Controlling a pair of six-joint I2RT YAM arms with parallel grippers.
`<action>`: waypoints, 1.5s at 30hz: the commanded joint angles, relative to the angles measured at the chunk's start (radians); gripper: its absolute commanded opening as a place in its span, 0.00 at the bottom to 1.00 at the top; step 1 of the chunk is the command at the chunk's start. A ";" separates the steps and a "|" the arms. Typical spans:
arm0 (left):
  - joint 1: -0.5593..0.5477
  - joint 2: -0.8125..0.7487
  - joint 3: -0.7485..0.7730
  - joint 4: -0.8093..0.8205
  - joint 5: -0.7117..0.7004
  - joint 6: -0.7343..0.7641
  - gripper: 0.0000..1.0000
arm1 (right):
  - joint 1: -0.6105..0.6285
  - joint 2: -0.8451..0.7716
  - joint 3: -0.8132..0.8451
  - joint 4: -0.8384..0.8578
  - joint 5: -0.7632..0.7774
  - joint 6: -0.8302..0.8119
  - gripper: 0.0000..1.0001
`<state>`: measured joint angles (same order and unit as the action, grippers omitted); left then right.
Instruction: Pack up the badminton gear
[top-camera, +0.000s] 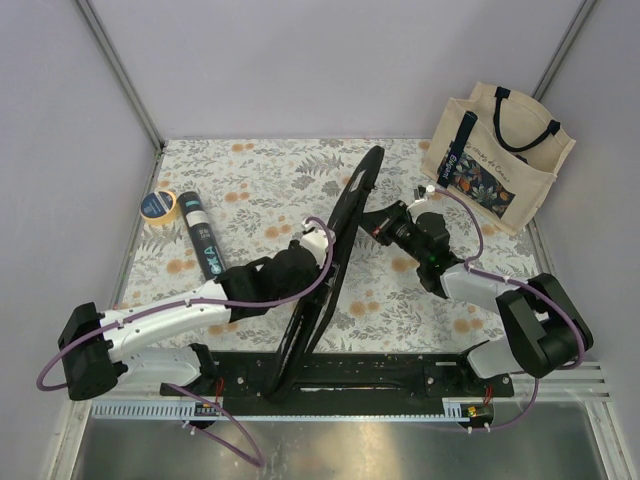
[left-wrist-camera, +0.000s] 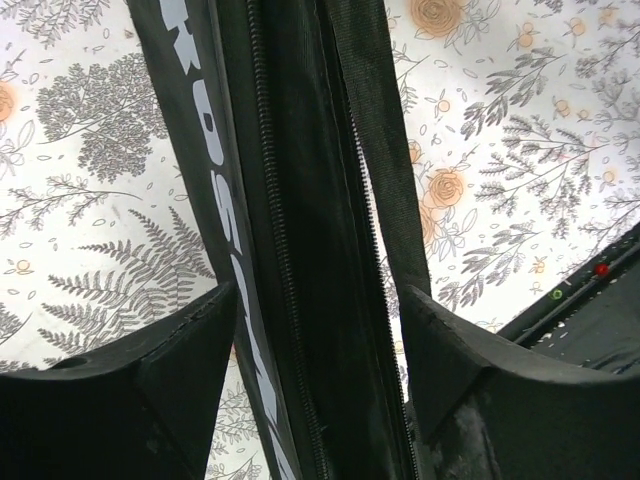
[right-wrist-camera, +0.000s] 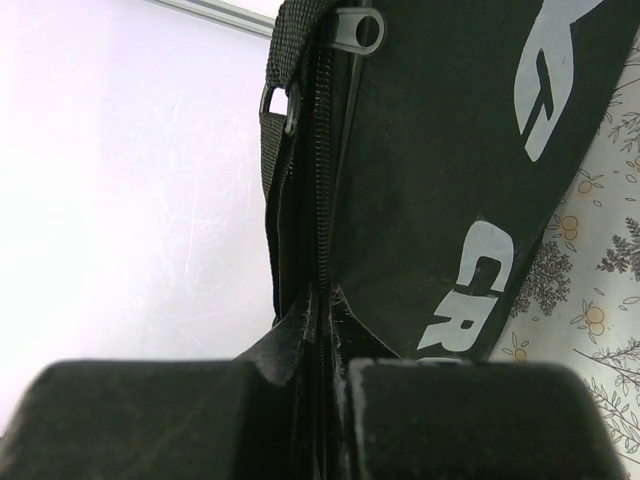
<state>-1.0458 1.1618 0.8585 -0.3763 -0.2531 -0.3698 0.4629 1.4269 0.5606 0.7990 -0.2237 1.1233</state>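
Observation:
The long black racket bag (top-camera: 352, 195) stands on its edge, running diagonally from the table's middle down to the arm bases. My left gripper (top-camera: 322, 243) is open and straddles the bag (left-wrist-camera: 300, 200), with one finger (left-wrist-camera: 160, 390) by the lettered side and the other past the zipper. My right gripper (top-camera: 373, 228) is shut on the bag's zipped edge (right-wrist-camera: 322, 200), higher up near its wide end. In the right wrist view the gripper (right-wrist-camera: 325, 325) pinches the zipper seam below the metal pull (right-wrist-camera: 356, 28). A black tube with teal lettering (top-camera: 203, 240) lies on the left.
A yellow-rimmed tape roll (top-camera: 158, 205) sits beside the tube's far end. A cream tote bag (top-camera: 500, 150) with dark handles stands at the back right corner. The floral tablecloth (top-camera: 260, 185) covers the table between grey walls.

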 joint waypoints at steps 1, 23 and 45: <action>-0.043 -0.011 0.030 -0.013 -0.144 0.029 0.70 | 0.013 -0.056 0.018 0.025 0.037 0.009 0.00; -0.099 0.022 -0.072 0.004 -0.179 -0.041 0.68 | 0.020 -0.109 0.022 -0.061 0.073 0.018 0.00; -0.083 -0.071 0.014 -0.050 -0.137 -0.052 0.00 | 0.019 -0.358 0.068 -0.555 0.110 -0.379 0.49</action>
<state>-1.1374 1.1450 0.8070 -0.4717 -0.3939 -0.4156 0.4740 1.1389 0.5659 0.3939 -0.1417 0.9005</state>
